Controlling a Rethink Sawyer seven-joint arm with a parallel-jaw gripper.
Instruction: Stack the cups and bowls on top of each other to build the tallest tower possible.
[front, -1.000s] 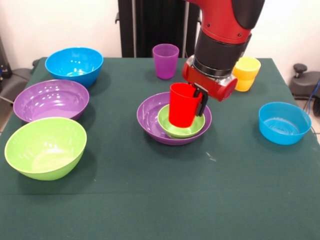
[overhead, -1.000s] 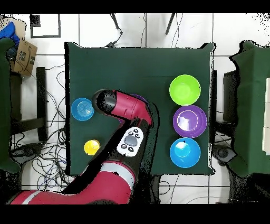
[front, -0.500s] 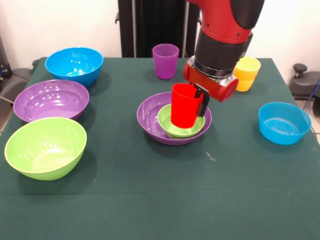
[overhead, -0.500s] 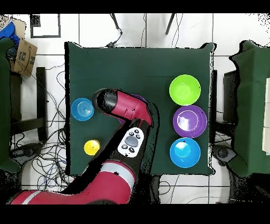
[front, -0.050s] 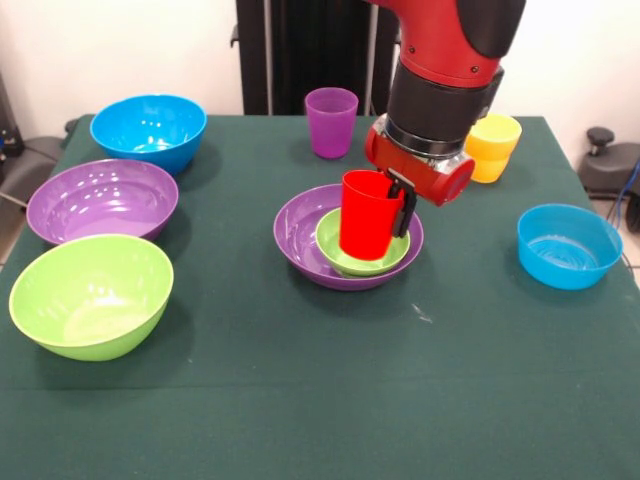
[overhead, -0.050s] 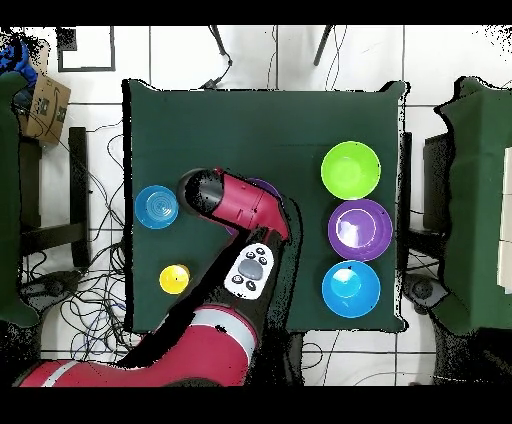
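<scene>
1. Gripper hangs over the middle of the green table, its dark fingers closed on the rim of the red cup: one finger shows on the outside of the cup's right wall.
2. Red cup stands upright with its base down inside the small green bowl; whether the base touches the bowl's floor cannot be told.
3. Small green bowl sits nested in a large purple bowl, and these form the tower so far.
4. At the left side of the front view, three large bowls lie in a row, well apart from the tower: a blue bowl farthest back, a second purple bowl in the middle, a lime green bowl nearest.
5. Purple cup stands upright behind the tower.
6. Yellow cup stands to the right at the back, partly hidden by the arm.
7. Small blue bowl rests alone at the right.
8. From overhead, the arm covers the tower.
</scene>
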